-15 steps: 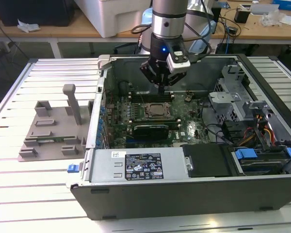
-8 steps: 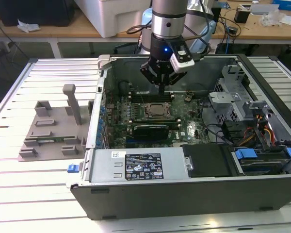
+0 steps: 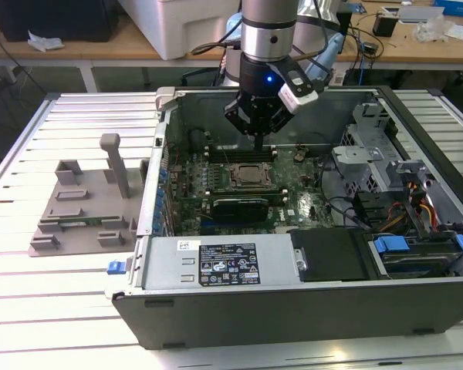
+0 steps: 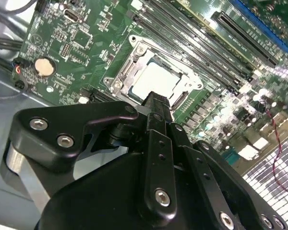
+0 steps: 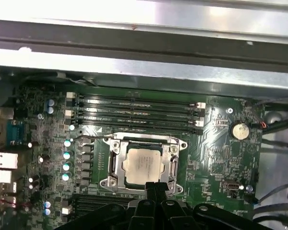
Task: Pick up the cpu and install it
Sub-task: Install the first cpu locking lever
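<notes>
Bright, even overhead light; glare whitens the cpu (image 4: 156, 81), foreground sharp.

The arm (image 3: 268, 31) hangs straight down, its wrist vertical and a blue light glowing on the wrist housing. Below it the black gripper (image 3: 258, 143) points downward, its fingers (image 4: 156, 108) drawn together into a single narrow tip with nothing seen between them.

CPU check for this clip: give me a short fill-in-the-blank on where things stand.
1. The cpu lies inside the metal-framed ____ on the motherboard.
2. The gripper hangs ____ the cpu.
3. In the exterior view, the grey plastic tray sits outside the computer case, on that view's ____.

Missing words: socket; above; left
</notes>
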### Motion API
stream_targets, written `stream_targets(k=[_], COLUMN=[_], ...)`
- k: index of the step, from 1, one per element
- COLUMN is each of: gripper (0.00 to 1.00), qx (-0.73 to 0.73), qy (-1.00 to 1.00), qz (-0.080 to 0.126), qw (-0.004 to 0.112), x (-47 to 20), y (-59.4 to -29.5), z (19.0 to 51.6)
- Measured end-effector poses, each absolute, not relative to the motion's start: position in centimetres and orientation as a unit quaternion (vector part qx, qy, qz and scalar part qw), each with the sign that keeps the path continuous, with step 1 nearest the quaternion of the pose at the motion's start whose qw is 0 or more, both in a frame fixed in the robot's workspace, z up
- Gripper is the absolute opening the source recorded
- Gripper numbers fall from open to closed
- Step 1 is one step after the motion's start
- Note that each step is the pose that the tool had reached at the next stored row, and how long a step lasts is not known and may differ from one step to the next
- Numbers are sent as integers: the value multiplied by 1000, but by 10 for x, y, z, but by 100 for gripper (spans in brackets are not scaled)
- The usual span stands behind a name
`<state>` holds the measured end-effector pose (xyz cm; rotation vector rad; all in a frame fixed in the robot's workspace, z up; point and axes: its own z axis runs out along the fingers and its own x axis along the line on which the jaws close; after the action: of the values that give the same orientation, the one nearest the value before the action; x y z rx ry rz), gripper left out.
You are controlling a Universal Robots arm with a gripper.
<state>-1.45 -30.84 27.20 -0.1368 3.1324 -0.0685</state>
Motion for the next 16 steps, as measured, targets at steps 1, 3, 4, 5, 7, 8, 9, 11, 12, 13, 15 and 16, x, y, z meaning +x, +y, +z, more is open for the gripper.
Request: stream_targets(k=[1,3,4,5,7,8,9,11,12,13,15,16], gripper=[11,11,11,11,11,11,11,11,11,11,11,11], qx=[-49,-60,-65,-74,-94,-105,-111,-123,-133,-138,-152,-159], qy=[999,998,998,997,995,994,994,992,991,990,988,987], qz=[-22,-21,-21,-21,-20,-20,-20,-20,-20,-20,-20,-20], qw=[3,3,3,3,4,4,4,4,5,5,5,5], x=[-15,-15,-15,-15,-15,-15,-15,-15,-15,-15,-15,-15], y=[-308,-308,-308,-308,-308,-308,-308,-308,-308,-308,-308,-308], z=[272,272,272,272,272,272,272,272,272,272,272,272])
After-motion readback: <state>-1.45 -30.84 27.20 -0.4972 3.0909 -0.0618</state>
